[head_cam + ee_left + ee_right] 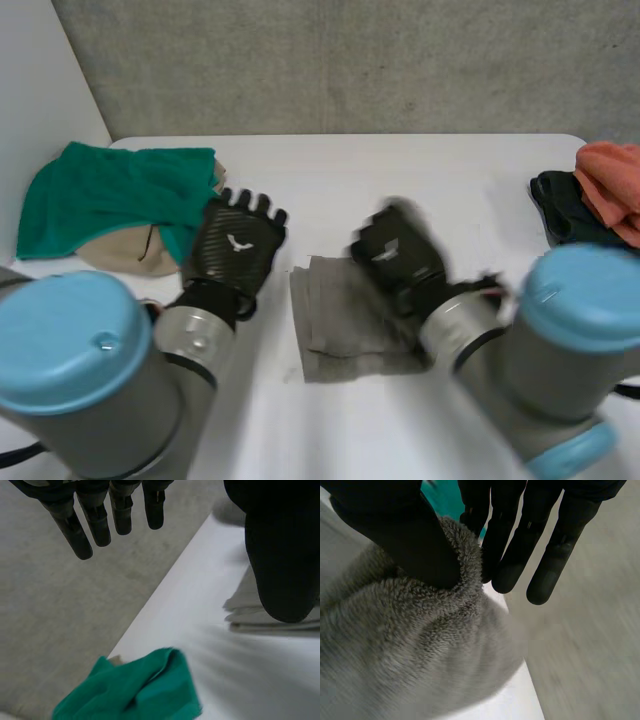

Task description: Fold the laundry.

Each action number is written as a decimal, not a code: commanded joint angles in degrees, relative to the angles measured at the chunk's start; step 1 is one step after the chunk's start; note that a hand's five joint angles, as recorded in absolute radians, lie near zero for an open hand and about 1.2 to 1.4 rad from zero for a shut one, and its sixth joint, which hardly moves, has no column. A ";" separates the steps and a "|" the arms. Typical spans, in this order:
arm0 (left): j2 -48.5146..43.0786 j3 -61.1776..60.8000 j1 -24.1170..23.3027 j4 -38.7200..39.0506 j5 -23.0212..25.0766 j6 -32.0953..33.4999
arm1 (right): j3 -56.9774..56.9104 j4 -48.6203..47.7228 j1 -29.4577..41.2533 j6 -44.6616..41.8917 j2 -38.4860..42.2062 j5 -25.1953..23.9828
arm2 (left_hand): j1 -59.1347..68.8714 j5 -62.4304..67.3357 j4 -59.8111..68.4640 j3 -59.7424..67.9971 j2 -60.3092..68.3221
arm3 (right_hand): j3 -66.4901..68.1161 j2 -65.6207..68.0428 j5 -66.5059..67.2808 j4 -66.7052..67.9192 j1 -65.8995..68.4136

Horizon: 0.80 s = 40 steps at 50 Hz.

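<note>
Over the table [400, 170], right robot hand [395, 250] pinches the grey towel [335, 325]; left robot hand [235, 245] hovers open.

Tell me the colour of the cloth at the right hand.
The cloth is grey; clearest in the right wrist view, pinched by the right hand.

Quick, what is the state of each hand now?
Left hand: open, holding nothing.
Right hand: closed on the grey cloth, pinching its edge.

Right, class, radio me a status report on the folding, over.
Left robot hand open, holding nothing. Right robot hand pinching grey towel mid-table. Green cloth lies apart, not in the way.
</note>
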 commanded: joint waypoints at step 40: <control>-26.10 25.33 -5.39 -20.18 -3.70 -19.76 | -21.24 29.21 -13.61 32.99 18.80 -5.50 | 1.51 0.61 0.75 0.47 0.74 | -58.07 -56.94 -56.76 -58.52 -50.32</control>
